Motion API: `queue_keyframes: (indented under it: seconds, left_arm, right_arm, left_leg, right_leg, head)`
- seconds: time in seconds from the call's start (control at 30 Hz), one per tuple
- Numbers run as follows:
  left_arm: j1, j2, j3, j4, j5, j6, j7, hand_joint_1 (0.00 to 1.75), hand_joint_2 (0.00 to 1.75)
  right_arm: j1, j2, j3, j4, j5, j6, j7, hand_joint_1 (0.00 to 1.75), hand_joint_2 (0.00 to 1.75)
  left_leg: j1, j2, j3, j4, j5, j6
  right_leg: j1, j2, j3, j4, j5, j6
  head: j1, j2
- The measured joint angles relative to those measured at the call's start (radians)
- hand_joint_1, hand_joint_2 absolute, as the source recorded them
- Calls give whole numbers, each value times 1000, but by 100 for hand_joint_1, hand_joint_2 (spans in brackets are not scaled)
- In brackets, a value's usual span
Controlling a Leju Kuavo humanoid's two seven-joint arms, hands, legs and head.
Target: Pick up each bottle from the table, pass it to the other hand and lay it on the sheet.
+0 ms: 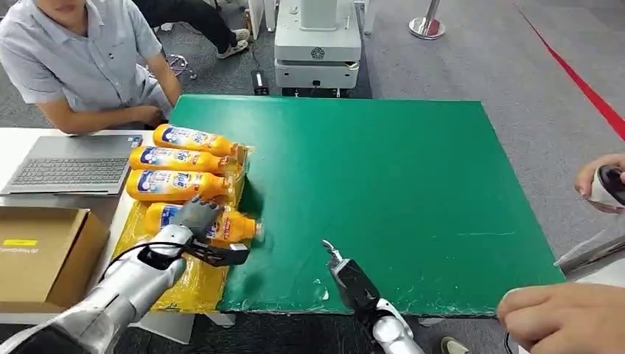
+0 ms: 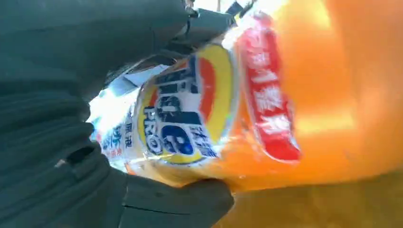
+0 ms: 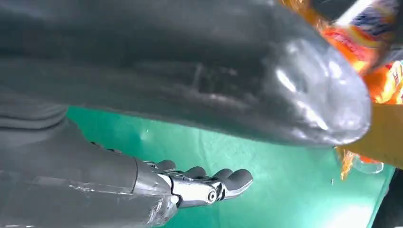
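While the left hand (image 1: 193, 218) grips the nearest bottle (image 1: 234, 227) around its labelled body, that bottle lies on the yellow sheet (image 1: 193, 286) at the left edge of the green mat (image 1: 383, 192). In the left wrist view the thumb (image 2: 190, 202) and fingers (image 2: 119, 28) wrap the bottle from both sides. Three more bottles (image 1: 177, 171) lie side by side on the sheet just beyond the left hand. The right hand (image 1: 346, 274) rests over the mat, well apart from the bottles, holding nothing, fingers (image 3: 223, 179) extended.
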Motion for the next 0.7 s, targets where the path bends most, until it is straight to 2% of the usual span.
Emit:
queue_keyframes:
  seconds: [0.1,0.13,0.17,0.2,0.23,0.4,0.53,0.7]
  left_arm:
    - [-60,-31,-8,101,-8,-26,3,122,175]
    - [-72,-39,-10,120,-10,-35,5,86,175]
    - [-77,-44,-10,130,-12,-40,8,134,175]
    - [-77,-46,-10,134,-12,-43,10,31,175]
    - [-77,-48,-10,139,-12,-45,10,2,175]
    - [-95,-61,-10,185,28,-98,-32,0,175]
    - [-92,-61,-10,194,35,-100,-41,0,175]
    - [-90,-70,-10,193,53,-101,-42,0,175]
  right_arm:
    - [-17,7,0,16,2,-2,0,0,0]
    - [-22,8,0,19,2,-3,-1,0,0]
    - [-25,9,0,22,2,-3,-1,0,0]
    - [-26,9,0,24,2,-4,-1,0,0]
    - [-26,9,0,26,2,-6,-2,0,0]
    - [-26,9,-4,28,1,-14,-3,0,0]
    - [-25,8,-11,29,0,-16,-3,0,0]
    - [-24,6,-17,28,0,-25,-6,0,0]
  left_leg:
    - [0,0,0,0,0,0]
    - [0,0,0,0,0,0]
    - [0,0,0,0,0,0]
    - [0,0,0,0,0,0]
    - [0,0,0,0,0,0]
    - [0,0,0,0,0,0]
    - [0,0,0,0,0,0]
    - [0,0,0,0,0,0]
  right_leg:
    - [0,0,0,0,0,0]
    - [0,0,0,0,0,0]
    - [0,0,0,0,0,0]
    - [0,0,0,0,0,0]
    - [0,0,0,0,0,0]
    - [0,0,0,0,0,0]
    - [0,0,0,0,0,0]
    - [0,0,0,0,0,0]
  head:
    - [2,0]
    - [2,0]
    - [3,0]
    - [2,0]
    - [-3,0]
    - [3,0]
    - [-3,0]
    - [2,0]
